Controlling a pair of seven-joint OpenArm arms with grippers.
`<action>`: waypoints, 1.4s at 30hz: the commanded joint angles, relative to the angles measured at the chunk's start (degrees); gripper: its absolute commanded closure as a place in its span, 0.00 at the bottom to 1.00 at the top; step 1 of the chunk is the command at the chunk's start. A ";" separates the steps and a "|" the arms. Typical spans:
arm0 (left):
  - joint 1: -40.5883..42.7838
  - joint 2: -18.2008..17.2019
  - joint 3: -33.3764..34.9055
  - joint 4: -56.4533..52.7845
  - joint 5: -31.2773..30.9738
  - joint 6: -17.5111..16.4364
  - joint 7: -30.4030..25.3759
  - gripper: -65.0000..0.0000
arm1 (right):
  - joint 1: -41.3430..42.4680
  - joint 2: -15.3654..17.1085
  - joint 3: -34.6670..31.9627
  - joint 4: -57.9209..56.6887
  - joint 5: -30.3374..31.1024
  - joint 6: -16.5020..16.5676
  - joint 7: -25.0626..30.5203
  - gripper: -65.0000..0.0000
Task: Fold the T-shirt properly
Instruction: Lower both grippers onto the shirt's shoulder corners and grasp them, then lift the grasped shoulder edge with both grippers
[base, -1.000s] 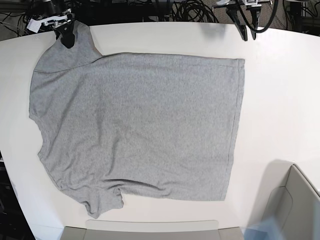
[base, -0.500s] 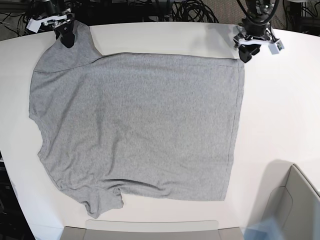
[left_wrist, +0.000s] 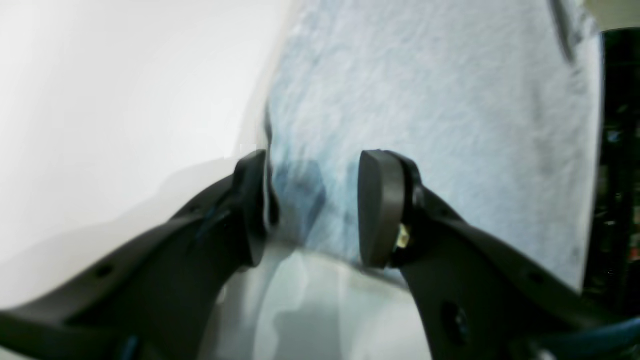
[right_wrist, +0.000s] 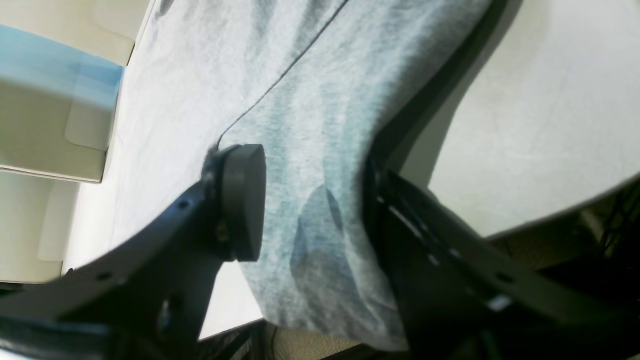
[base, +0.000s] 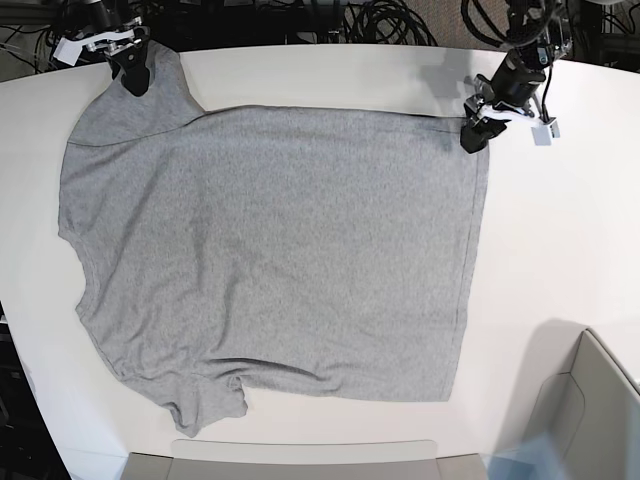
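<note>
The heather-grey T-shirt (base: 270, 250) lies flat on the white table (base: 560, 230), plain side up, collar to the left and hem to the right. My left gripper (base: 472, 138) is at the hem's far right corner. In the left wrist view it (left_wrist: 312, 210) is open, with its jaws on either side of the hem edge (left_wrist: 425, 100). My right gripper (base: 132, 75) is at the far left sleeve. In the right wrist view it (right_wrist: 315, 200) is open, with sleeve cloth (right_wrist: 300, 100) between the jaws and draped over one finger (right_wrist: 385, 210).
A pale open box (base: 590, 400) stands at the front right corner. A flat grey tray edge (base: 300, 460) runs along the front. Dark cables (base: 380, 20) hang behind the table's back edge.
My left gripper has come down from the table's back edge and toward the shirt, onto the hem corner. My right gripper and the shirt have not moved.
</note>
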 joint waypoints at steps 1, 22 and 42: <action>0.03 -0.31 0.14 -1.49 2.23 2.60 2.84 0.56 | -1.24 0.42 -0.55 -0.32 -0.57 -3.10 -3.65 0.58; 6.01 -2.42 -2.06 -0.88 2.23 2.69 2.48 1.00 | -12.85 -0.20 8.77 13.57 -0.75 0.33 -3.21 1.00; 12.08 -2.24 -8.91 12.04 1.80 2.95 2.84 1.00 | -14.17 -0.02 16.59 15.68 -0.66 4.55 -3.83 1.00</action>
